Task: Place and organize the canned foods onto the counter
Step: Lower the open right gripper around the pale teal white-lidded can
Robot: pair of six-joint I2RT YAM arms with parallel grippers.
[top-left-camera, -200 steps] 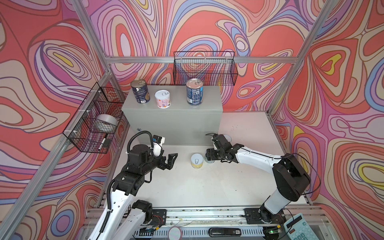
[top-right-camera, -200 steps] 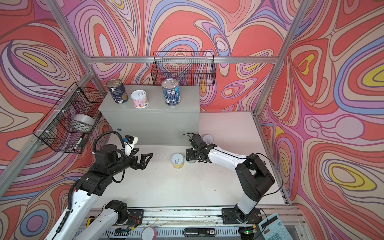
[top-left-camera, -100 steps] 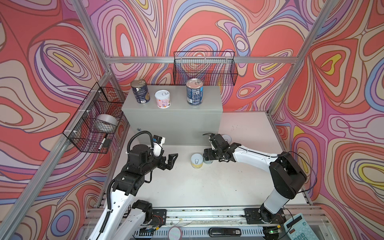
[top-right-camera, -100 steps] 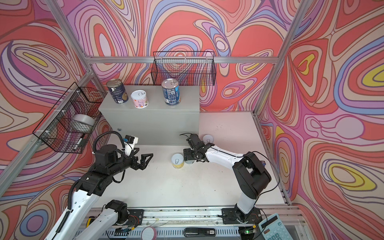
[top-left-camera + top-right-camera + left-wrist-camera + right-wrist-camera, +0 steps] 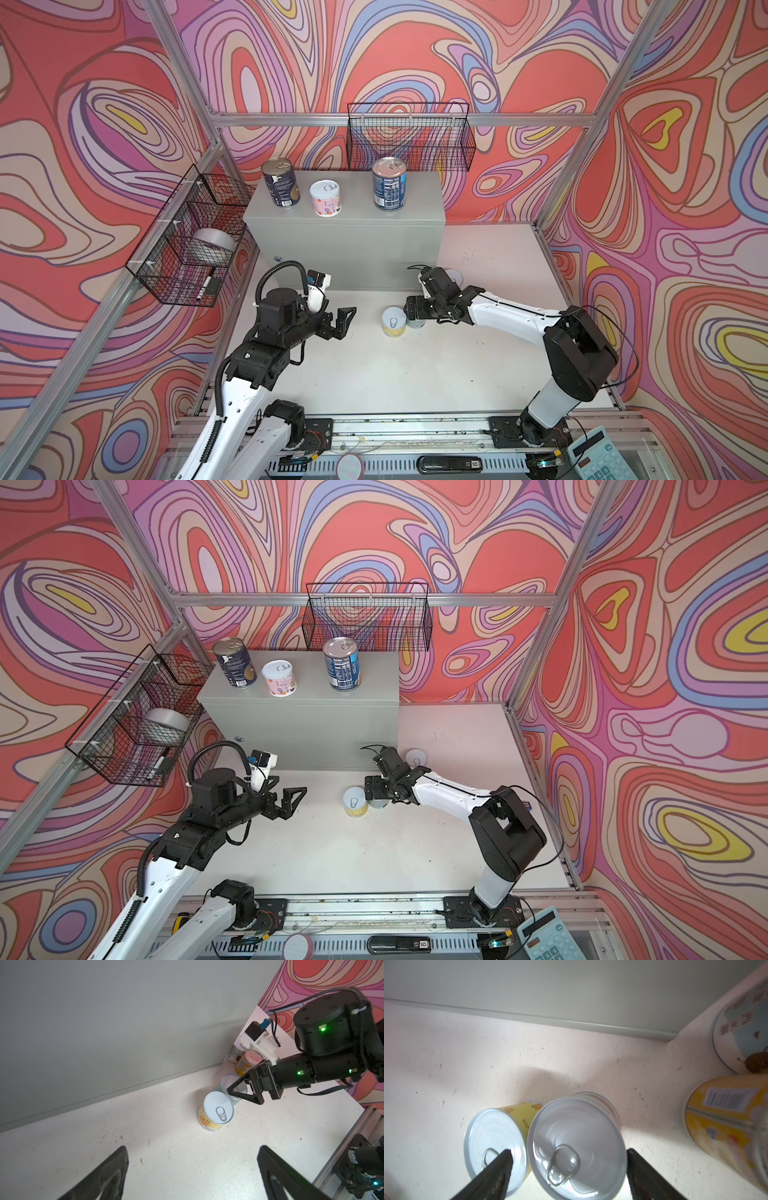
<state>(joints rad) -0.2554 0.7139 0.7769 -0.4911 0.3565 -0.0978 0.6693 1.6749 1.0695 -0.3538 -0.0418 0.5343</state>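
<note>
Standing against the back wall, the counter (image 5: 345, 245) carries three cans on its flat top: a dark blue can (image 5: 280, 183) at its left end, a pink can (image 5: 326, 198) just beside it, and a second dark blue can (image 5: 389, 183) further right. On the white tabletop (image 5: 395, 374) in front, the right gripper (image 5: 569, 1172) has its jaws spread to either side of a pale-blue can (image 5: 577, 1142), each finger clear of the rim (no squeeze visible). A yellow can (image 5: 393, 321) stands touching that one. An orange can (image 5: 248, 1062) and a white can (image 5: 233, 1054) sit by the cabinet's right corner. The left gripper (image 5: 343, 322) hangs wide open and empty, well apart from the yellow can.
</note>
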